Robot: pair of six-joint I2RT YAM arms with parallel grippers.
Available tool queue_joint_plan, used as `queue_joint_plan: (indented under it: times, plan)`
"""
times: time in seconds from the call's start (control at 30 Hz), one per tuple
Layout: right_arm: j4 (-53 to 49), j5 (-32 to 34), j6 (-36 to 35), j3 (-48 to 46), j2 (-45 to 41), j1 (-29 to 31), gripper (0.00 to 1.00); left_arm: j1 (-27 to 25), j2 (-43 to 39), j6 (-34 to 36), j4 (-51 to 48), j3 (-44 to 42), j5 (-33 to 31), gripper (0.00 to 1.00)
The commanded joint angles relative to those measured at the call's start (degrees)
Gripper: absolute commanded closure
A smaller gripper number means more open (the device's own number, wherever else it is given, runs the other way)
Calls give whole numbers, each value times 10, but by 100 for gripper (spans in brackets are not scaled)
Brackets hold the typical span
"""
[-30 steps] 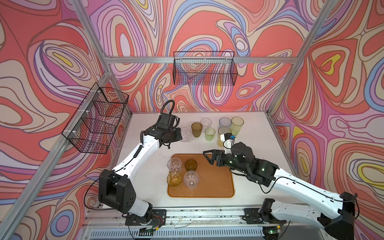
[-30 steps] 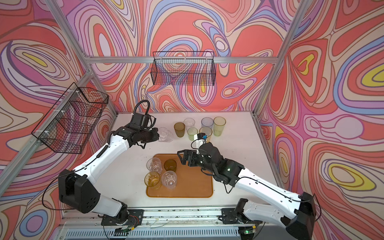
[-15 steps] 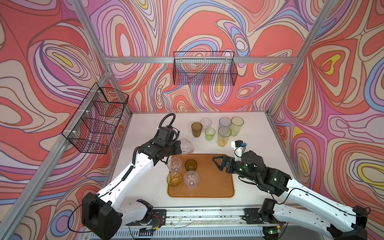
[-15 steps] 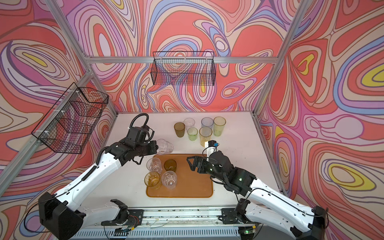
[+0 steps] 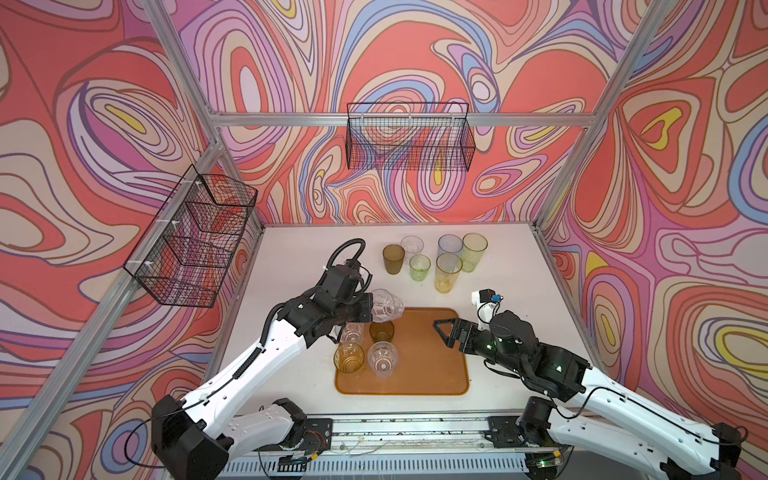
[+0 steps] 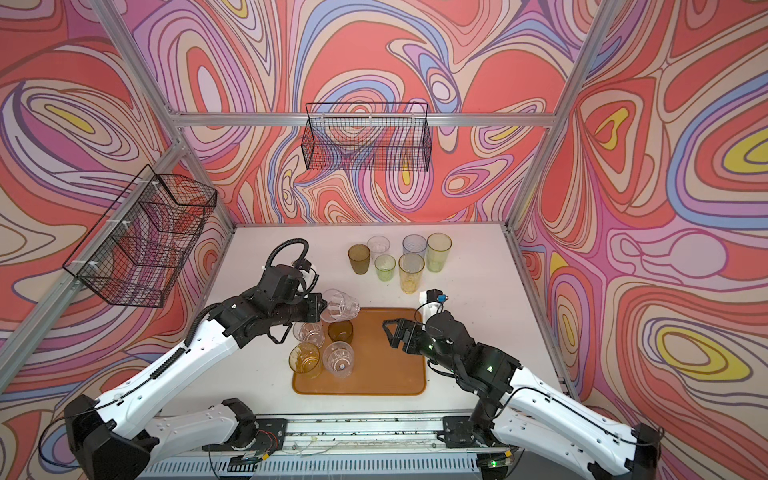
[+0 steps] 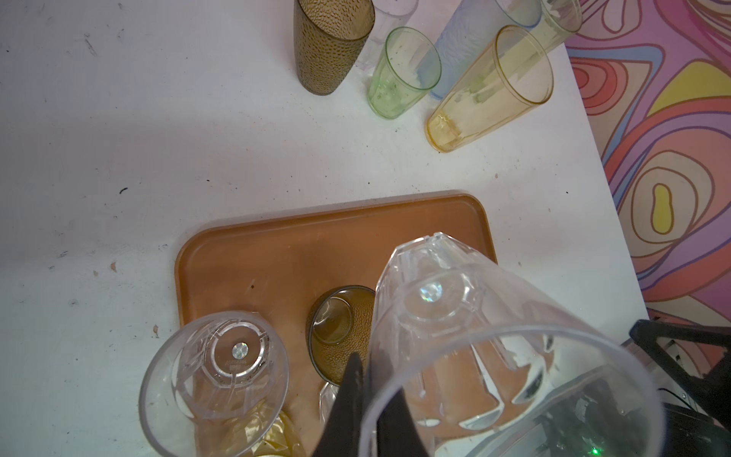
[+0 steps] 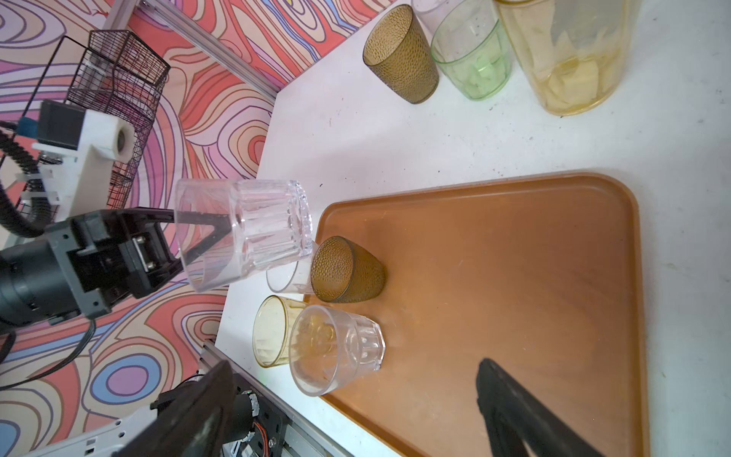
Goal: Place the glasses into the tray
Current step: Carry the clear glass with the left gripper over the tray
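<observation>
Just over the tray's (image 5: 415,368) far edge, left gripper (image 5: 371,308) pinches a clear glass (image 5: 390,306); right gripper (image 5: 440,333) spread above bare tray.

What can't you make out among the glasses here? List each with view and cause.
1. Rear clear glass on the tray: both top views, partly behind the left hand gripping another clear glass.
2. Amber glass: left wrist view, cut by the picture edge, behind the rear clear glass.
3. Tall yellow glass: right wrist view, rim beyond the picture edge.
</observation>
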Motion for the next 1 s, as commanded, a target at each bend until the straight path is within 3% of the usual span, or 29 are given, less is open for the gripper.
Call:
queue_joint_plan:
  times: [0.0, 0.3, 0.7, 0.97]
  plan:
    - [-16, 8, 1, -14, -12, -2, 3, -16, -28, -7, -8, 4, -23, 100]
    - [95, -47, 75, -86, -30, -2, 3, -77, -19, -19, -20, 13, -66, 100]
    - [84, -30, 94, -116, -68, -2, 3, -149, 44, -18, -18, 45, -80, 100]
    - [22, 2, 101, -115, -120, -1, 3, -176, 88, -16, -17, 61, -72, 100]
